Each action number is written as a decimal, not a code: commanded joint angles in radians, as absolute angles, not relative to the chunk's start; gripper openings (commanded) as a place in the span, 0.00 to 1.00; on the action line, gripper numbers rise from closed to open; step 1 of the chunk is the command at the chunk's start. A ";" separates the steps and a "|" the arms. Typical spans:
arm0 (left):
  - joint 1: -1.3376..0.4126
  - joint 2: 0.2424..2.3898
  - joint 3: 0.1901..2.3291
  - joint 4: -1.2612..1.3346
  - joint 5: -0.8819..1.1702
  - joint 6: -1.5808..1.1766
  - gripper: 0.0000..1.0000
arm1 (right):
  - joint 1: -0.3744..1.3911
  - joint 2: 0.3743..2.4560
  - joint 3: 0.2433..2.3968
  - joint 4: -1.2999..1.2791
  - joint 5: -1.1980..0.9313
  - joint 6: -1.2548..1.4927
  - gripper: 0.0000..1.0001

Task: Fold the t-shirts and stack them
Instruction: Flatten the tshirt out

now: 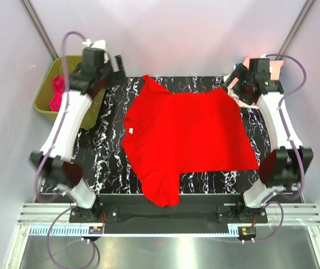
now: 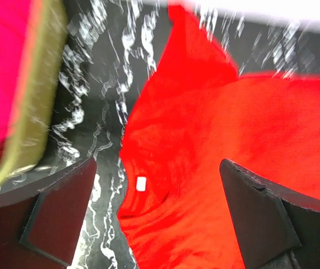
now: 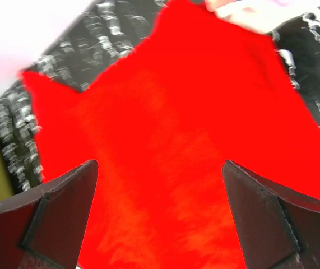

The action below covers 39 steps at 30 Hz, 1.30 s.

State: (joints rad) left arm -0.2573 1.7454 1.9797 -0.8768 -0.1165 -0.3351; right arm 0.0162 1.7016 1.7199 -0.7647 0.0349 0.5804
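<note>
Noting red t-shirt (image 1: 188,140) lying spread flat on black marbled table (image 1: 106,151), collar leftward. Finding left gripper (image 2: 157,165) and right gripper (image 3: 160,165) both gaping wide, empty, hovering near its far corners.

Pale lilac walls (image 1: 176,33), black white-veined tabletop (image 1: 107,150).

Bright red t-shirt (image 1: 188,134), white neck label (image 1: 130,131). Counter (image 1: 106,154) black, white marble veining. Tub (image 1: 42,106) olive-green, magenta-pink t-shirt (image 1: 57,89) in it.
</note>
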 commanded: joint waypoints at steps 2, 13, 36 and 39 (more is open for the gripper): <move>-0.261 1.603 1.660 -0.803 -0.131 -0.348 0.99 | 0.055 1.611 1.522 -0.657 -0.066 0.571 1.00; -0.345 1.610 1.281 -0.503 0.078 -0.483 0.88 | 0.271 1.703 1.486 -0.643 -0.127 0.486 0.98; -0.384 1.763 1.039 -0.541 0.038 -0.592 0.84 | 0.428 1.944 1.298 -0.566 -0.327 0.592 0.97; -0.361 1.656 0.991 -0.598 0.018 -0.592 0.84 | 0.485 1.902 1.226 -0.551 -0.340 0.647 0.97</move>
